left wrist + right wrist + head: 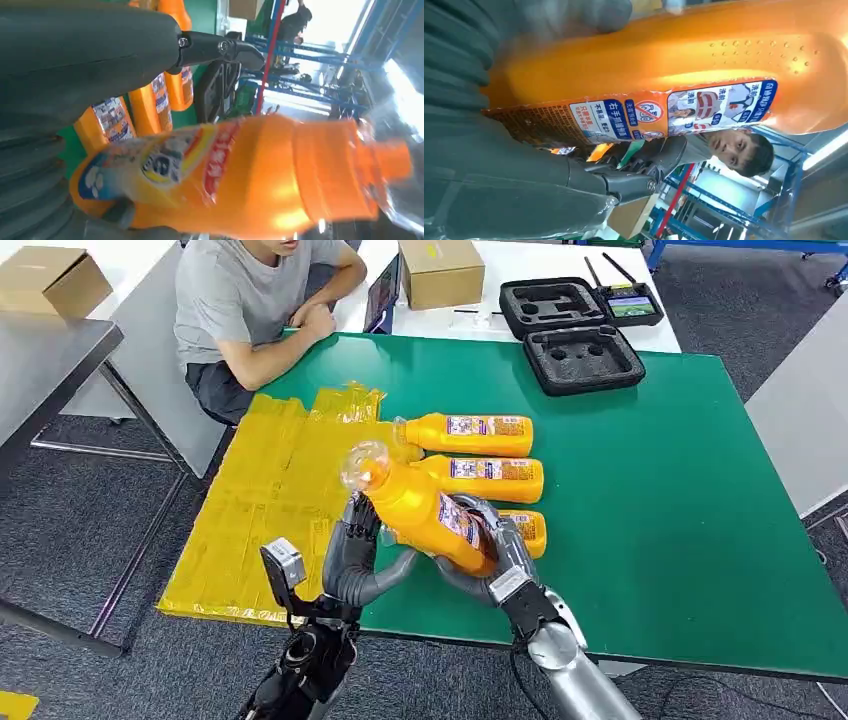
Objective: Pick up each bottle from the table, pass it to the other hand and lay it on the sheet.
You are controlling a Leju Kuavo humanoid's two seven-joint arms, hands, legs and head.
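My right hand [492, 562] grips the lower end of an orange bottle [420, 505] with a clear cap, holding it tilted above the table's front edge. The right wrist view has that bottle [674, 60] pressed against my right hand [499, 170]. My left hand [355, 552] stands beside the bottle with fingers upright and apart, thumb reaching under it. Seen from the left wrist, the bottle [250, 175] lies just past my left hand [75, 55]. Three more orange bottles lie on the green table [680, 500]: one [470, 433], a second [490, 478], and a third [530, 530] partly hidden.
The yellow sheet [265, 505] covers the table's left end and hangs over its edge. A person [250, 310] sits at the far left corner. An open black case [575, 335] lies at the back, with cardboard boxes [440, 270] beyond.
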